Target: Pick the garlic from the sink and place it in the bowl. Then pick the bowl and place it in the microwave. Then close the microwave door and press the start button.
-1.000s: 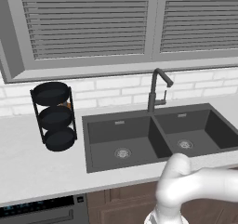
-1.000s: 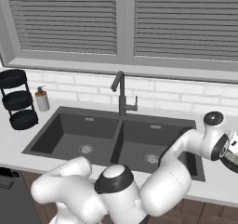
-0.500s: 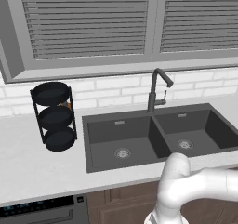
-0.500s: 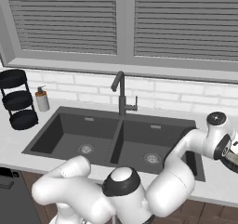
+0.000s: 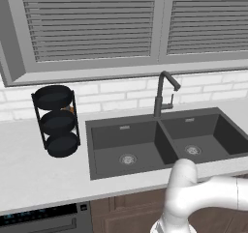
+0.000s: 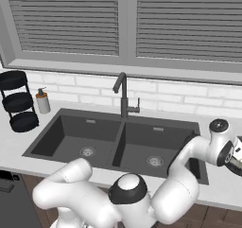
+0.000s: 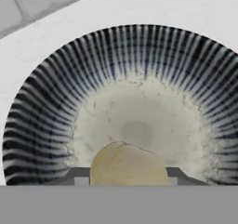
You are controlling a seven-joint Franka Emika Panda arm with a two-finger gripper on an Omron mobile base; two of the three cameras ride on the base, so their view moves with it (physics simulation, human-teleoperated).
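Observation:
My gripper (image 7: 128, 177) is shut on the garlic (image 7: 126, 162), a pale cream bulb that shows between the two fingertips at the bottom of the hand view. Directly below it lies the bowl (image 7: 139, 56), with a dark speckled rim, striped inner wall and whitish bottom, standing on the white counter. In the right base view the hand (image 6: 230, 153) hangs at the far right, past the right end of the dark double sink (image 6: 71, 132). The microwave and its door are out of view.
The dark curved faucet (image 5: 163, 94) rises behind the sink (image 5: 121, 130). A black three-tier rack (image 5: 57, 121) stands on the counter to the left, with a soap bottle (image 6: 43, 101) beside it. Brick backsplash and a shuttered window lie behind.
The wrist has shifted very slightly at the right of the sink. The garlic stays gripped between the fingers.

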